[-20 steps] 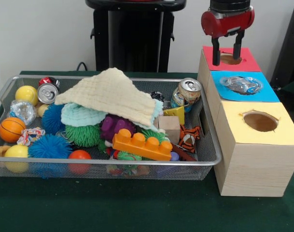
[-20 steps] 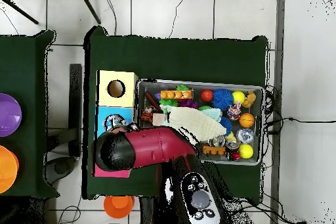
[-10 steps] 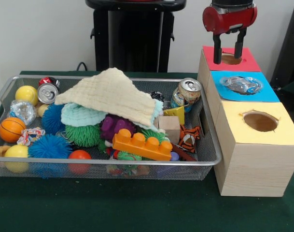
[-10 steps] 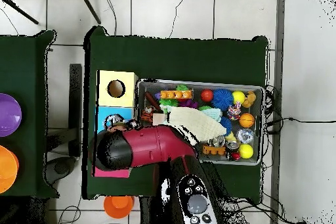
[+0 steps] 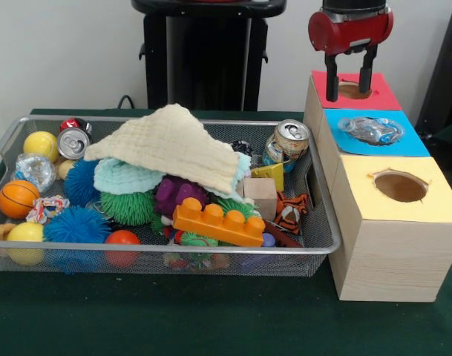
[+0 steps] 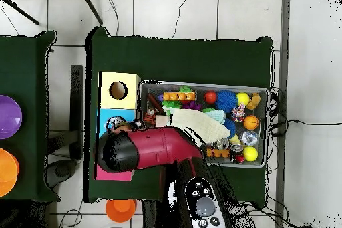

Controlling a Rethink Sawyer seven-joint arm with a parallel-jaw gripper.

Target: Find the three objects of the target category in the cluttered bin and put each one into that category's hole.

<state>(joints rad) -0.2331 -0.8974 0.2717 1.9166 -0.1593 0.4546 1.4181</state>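
My gripper (image 5: 349,90) is open and empty, its two black fingers (image 5: 332,81) hanging just above the red-surrounded hole (image 5: 354,90) on the far wooden box. One crushed clear bottle (image 5: 370,130) lies on the blue surround over its hole; it also shows in the overhead view (image 6: 119,124). Another wrinkly clear bottle (image 5: 34,170) lies at the left end of the wire mesh bin (image 5: 174,251). No other bottle shows. In the overhead view my red arm (image 6: 150,150) covers the gripper and most of the red surround (image 6: 113,174).
The bin holds a cream cloth (image 5: 174,142), drink cans (image 5: 287,141) (image 5: 73,142), coloured balls (image 5: 18,198), spiky toys, an orange brick (image 5: 219,221) and a small wooden block (image 5: 260,196). The yellow-surrounded hole (image 5: 400,185) is nearest. A black stand (image 5: 203,59) is behind the bin.
The gripper rose a little and shifted right, then came back to the left over the red-surrounded hole. It stays open. Nothing in the bin moved.
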